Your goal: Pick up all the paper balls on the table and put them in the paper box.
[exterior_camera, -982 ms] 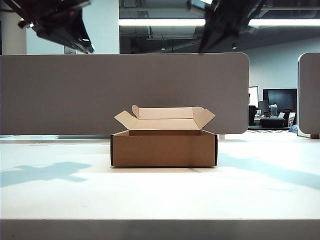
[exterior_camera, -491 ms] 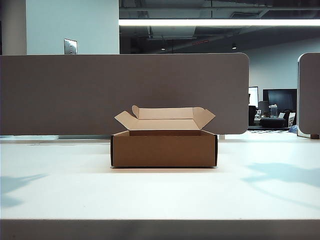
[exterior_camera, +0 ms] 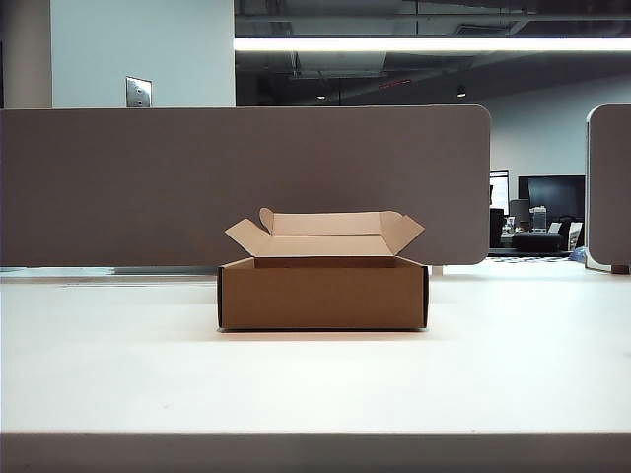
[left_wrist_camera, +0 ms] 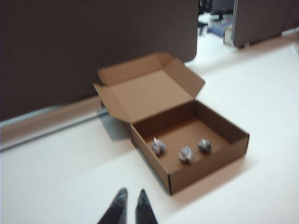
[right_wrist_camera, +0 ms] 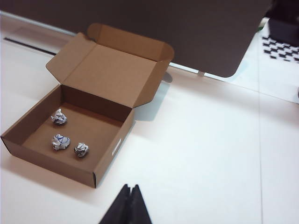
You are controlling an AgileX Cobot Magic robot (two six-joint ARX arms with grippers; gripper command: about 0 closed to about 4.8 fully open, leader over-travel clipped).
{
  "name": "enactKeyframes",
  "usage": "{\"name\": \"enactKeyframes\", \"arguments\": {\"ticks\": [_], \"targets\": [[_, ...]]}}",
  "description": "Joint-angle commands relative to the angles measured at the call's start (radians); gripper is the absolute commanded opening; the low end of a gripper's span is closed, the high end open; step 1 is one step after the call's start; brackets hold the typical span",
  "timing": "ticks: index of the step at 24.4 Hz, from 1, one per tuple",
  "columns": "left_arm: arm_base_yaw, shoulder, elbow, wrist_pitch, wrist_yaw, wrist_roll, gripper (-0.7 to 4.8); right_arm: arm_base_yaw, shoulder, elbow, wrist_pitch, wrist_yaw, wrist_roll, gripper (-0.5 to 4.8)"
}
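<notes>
Paper box (exterior_camera: 323,293) unmoved; arm shadows gone

Exterior view: sharp, evenly lit. Long ceiling light strip (exterior_camera: 434,44) glows bright across top, near blown out. White table (exterior_camera: 315,379) bright, mild glare, detail washed pale. Paper box (exterior_camera: 323,293) casts thin dark shadow line at base. Partition panel (exterior_camera: 246,182) flat, dull grey. Far office background dim.

Left wrist view: soft, blurred throughout; edges smeared; table overexposed; paper balls (left_wrist_camera: 186,154) fuzzy.

Right wrist view: sharper, bright; soft shadow falls beside box's raised lid; end effector (right_wrist_camera: 131,189) dark, near silhouette.
</notes>
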Motion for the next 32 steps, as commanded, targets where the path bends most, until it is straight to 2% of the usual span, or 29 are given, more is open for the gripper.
{"name": "enactKeyframes", "arguments": {"ticks": [1,2,6,9,11,14,17,23,28,30,32], "targets": [[0.000,-0.064,-0.051,-0.023,-0.006,-0.003,0.25,0.001,-0.111,-0.121,0.051,0.004,0.003,-0.04],[0.000,-0.080,-0.068,-0.028,-0.007,-0.002,0.25,0.001,-0.139,-0.158,0.064,0.005,0.003,-0.04],[0.000,-0.108,-0.135,-0.116,-0.121,-0.003,0.25,0.001,-0.272,-0.328,0.075,0.009,0.005,0.00],[0.000,-0.109,-0.179,-0.105,-0.200,-0.075,0.25,0.000,-0.349,-0.428,0.106,0.035,0.005,0.00],[0.000,-0.116,-0.211,-0.089,-0.225,-0.081,0.25,0.001,-0.398,-0.489,0.149,0.043,0.005,0.00],[0.000,-0.146,-0.276,0.002,-0.222,-0.084,0.25,0.001,-0.480,-0.584,0.237,0.043,0.005,-0.01],[0.000,-0.193,-0.341,0.087,-0.174,-0.089,0.25,0.001,-0.566,-0.675,0.312,0.043,0.005,-0.01],[-0.001,-0.312,-0.449,0.164,-0.155,-0.108,0.23,0.001,-0.731,-0.859,0.381,0.042,0.006,-0.01],[0.000,-0.349,-0.507,0.183,-0.153,-0.113,0.16,0.002,-0.731,-0.928,0.456,0.042,0.006,-0.01],[0.000,-0.349,-0.551,0.256,-0.152,-0.126,-0.08,0.006,-0.734,-0.961,0.473,0.043,0.008,-0.01],[0.000,-0.349,-0.582,0.308,-0.153,-0.142,-0.06,0.005,-0.734,-0.983,0.473,0.042,0.010,-0.01]]}}
